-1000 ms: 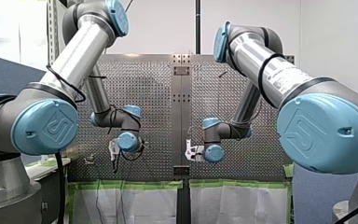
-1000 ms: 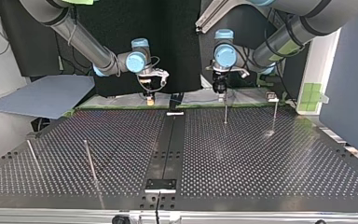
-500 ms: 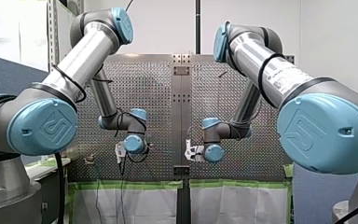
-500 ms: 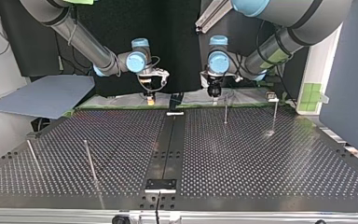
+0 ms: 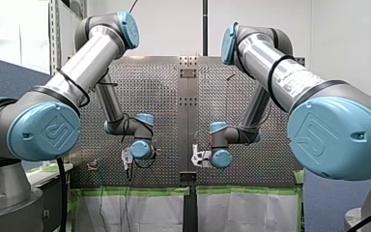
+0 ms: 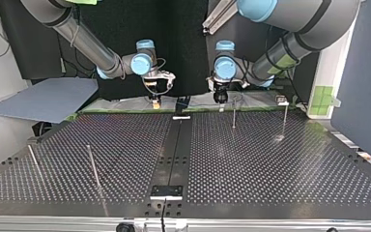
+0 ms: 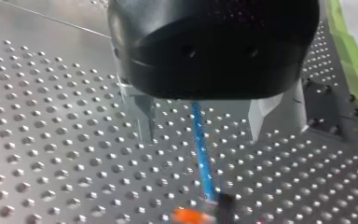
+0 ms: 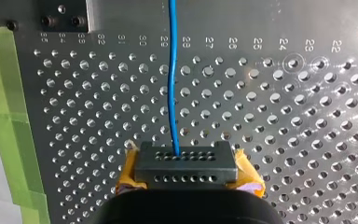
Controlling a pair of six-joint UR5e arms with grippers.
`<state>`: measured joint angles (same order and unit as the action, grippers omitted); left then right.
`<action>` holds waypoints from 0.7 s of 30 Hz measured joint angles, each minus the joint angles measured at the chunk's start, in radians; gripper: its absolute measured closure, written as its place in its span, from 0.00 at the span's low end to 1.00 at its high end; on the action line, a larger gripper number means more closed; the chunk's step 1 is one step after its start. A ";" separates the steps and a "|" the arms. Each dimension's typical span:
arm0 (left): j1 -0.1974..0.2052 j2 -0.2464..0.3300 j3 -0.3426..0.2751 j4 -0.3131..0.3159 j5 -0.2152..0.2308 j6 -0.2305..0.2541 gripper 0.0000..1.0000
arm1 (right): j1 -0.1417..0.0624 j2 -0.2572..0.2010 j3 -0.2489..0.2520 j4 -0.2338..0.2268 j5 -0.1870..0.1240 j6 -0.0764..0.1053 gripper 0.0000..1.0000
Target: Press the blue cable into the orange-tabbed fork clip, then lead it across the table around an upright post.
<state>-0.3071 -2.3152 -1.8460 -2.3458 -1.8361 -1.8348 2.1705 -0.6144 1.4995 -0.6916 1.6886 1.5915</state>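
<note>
A blue cable (image 7: pixel 204 161) runs between my left gripper's (image 7: pixel 200 137) two fingers (image 7: pixel 142 119), which stand wide apart and do not touch it. The cable leads on to an orange-tabbed clip (image 7: pixel 190 216) just ahead of the gripper. My right gripper (image 8: pixel 186 170) is shut: its yellow pads (image 8: pixel 127 173) clamp a black perforated block (image 8: pixel 186 161) where the blue cable (image 8: pixel 171 74) ends. In the top view my left gripper (image 6: pixel 221 97) hangs beside a thin upright post (image 6: pixel 234 116), and my right gripper (image 6: pixel 155 99) hovers at the table's far edge.
More upright posts stand on the perforated table (image 6: pixel 270 164): one at the top view's right (image 6: pixel 285 120) and two at its left (image 6: pixel 92 164). Green tape (image 8: pixel 9 116) lines the table edge. A blue-grey sheet (image 6: pixel 48 99) lies off the table.
My left arm has swung toward the table's middle, leftward in the top view, and come a little lower. My right arm has not moved.
</note>
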 joint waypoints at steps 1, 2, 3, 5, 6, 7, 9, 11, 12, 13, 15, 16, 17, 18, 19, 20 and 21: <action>0.000 -0.004 0.003 0.000 -0.001 -0.001 0.00 | 0.000 0.000 0.000 0.000 0.000 0.000 1.00; 0.000 -0.008 0.008 0.000 -0.001 -0.002 0.00 | 0.000 0.000 0.000 0.001 0.000 0.000 1.00; 0.000 -0.010 0.012 -0.001 -0.002 -0.002 0.00 | 0.000 0.000 0.000 0.002 0.000 0.000 1.00; 0.000 -0.012 0.023 -0.006 -0.003 -0.003 0.00 | 0.000 0.000 0.000 0.002 0.000 0.000 1.00; 0.000 -0.013 0.028 -0.009 -0.003 -0.003 0.00 | 0.000 0.000 0.000 0.002 -0.001 0.000 1.00; 0.000 -0.013 0.031 -0.011 -0.003 -0.003 0.00 | 0.000 0.000 0.000 0.002 -0.001 0.000 1.00; 0.000 -0.014 0.039 -0.015 -0.004 -0.002 0.00 | -0.001 0.000 0.000 0.003 0.000 0.000 1.00; 0.000 -0.014 0.043 -0.017 -0.005 -0.001 0.00 | -0.002 0.000 0.000 0.003 0.000 0.000 1.00; 0.000 -0.014 0.044 -0.017 -0.006 0.001 0.00 | -0.002 0.000 0.000 0.003 0.000 0.000 1.00; 0.000 -0.014 0.044 -0.018 -0.006 0.003 0.00 | -0.002 0.000 0.000 0.003 0.000 -0.001 1.00; 0.000 -0.014 0.045 -0.023 -0.007 0.008 0.00 | -0.002 0.000 0.000 0.003 0.000 -0.001 1.00; -0.001 -0.014 0.045 -0.026 -0.008 0.011 0.00 | -0.003 0.000 0.000 0.003 0.000 0.000 1.00; -0.001 -0.014 0.045 -0.029 -0.008 0.017 0.00 | -0.002 0.000 0.000 0.003 0.000 0.000 1.00; -0.001 -0.014 0.045 -0.031 -0.009 0.022 0.00 | -0.002 0.000 0.000 0.003 0.000 -0.001 1.00; 0.000 -0.014 0.045 -0.032 -0.009 0.027 0.00 | -0.003 0.000 0.000 0.003 0.000 -0.001 1.00; 0.000 -0.014 0.045 -0.034 -0.009 0.034 0.00 | -0.003 0.000 0.000 0.003 0.000 0.000 1.00; 0.000 -0.014 0.045 -0.034 -0.010 0.039 0.00 | -0.003 0.000 0.000 0.003 0.000 -0.001 1.00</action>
<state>-0.3076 -2.3291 -1.8007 -2.3799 -1.8457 -1.7962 2.1676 -0.6142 1.4996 -0.6890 1.6881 1.5910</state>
